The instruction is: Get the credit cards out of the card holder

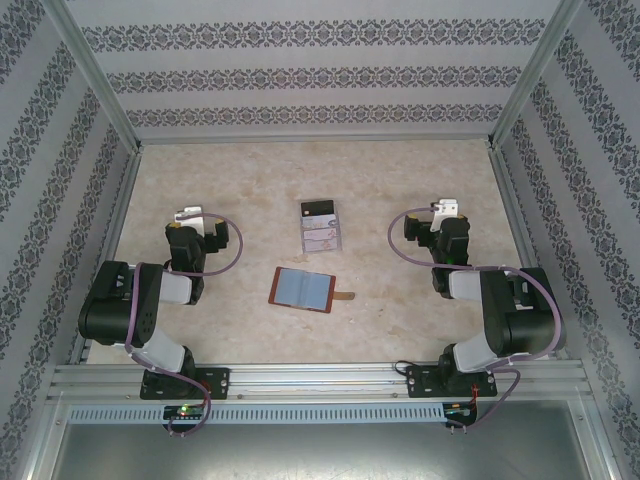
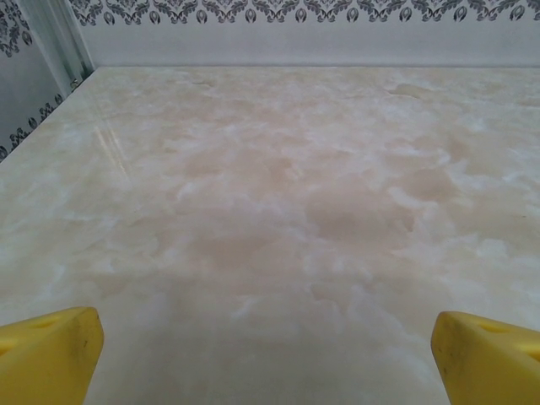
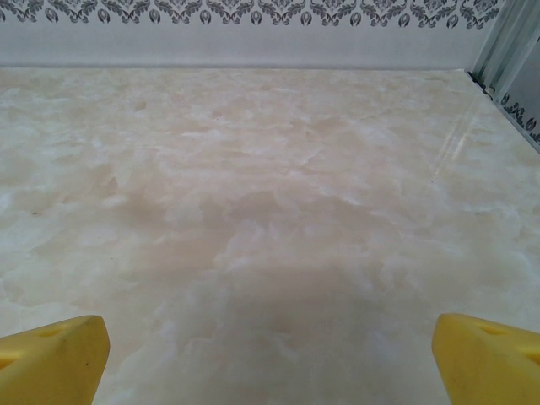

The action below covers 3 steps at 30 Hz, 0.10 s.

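Observation:
The card holder [image 1: 300, 289] lies open and flat near the table's middle, brown-edged with grey-blue pockets facing up and its strap tab [image 1: 346, 294] pointing right. Just beyond it the credit cards sit in a close column: a dark one [image 1: 316, 209] farthest, pale ones [image 1: 321, 236] nearer. Whether they rest in something clear I cannot tell. My left gripper [image 1: 188, 215] hangs far left of the wallet and my right gripper [image 1: 447, 208] far right. Both are open, with yellow fingertips [image 2: 46, 354] [image 3: 51, 354] wide apart over bare marble.
The marbled tabletop [image 1: 230, 180] is fenced by patterned walls and metal frame posts [image 1: 100, 90] on three sides. A metal rail [image 1: 320, 380] carries both arm bases along the near edge. Open floor stretches ahead of each gripper toward the back wall [image 2: 295, 38].

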Available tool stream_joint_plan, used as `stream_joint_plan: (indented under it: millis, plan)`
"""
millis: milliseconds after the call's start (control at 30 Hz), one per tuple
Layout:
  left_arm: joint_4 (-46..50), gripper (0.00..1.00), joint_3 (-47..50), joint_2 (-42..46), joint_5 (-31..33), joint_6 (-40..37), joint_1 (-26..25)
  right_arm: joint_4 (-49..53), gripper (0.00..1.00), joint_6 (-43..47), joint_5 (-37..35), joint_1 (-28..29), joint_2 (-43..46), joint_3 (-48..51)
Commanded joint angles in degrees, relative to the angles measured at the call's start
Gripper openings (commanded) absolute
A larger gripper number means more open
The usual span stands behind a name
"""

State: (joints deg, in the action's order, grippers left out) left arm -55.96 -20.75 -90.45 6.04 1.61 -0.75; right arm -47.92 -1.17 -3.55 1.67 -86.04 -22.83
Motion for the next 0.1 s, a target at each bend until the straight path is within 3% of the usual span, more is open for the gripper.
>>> stream_joint_plan:
  millis: [0,67]
  plan:
    - [-0.1,1.00,-0.2,-0.4,-0.7,-1.2,-0.3,-2.9,0.98,0.8,0.3,0.6,-0.4,0.8]
    - [1.6,1.00,-0.9,-0.3,-0.6,-1.0,-0.2,-2.9,0.98,0.7,0.8,0.3,-0.1,0.9]
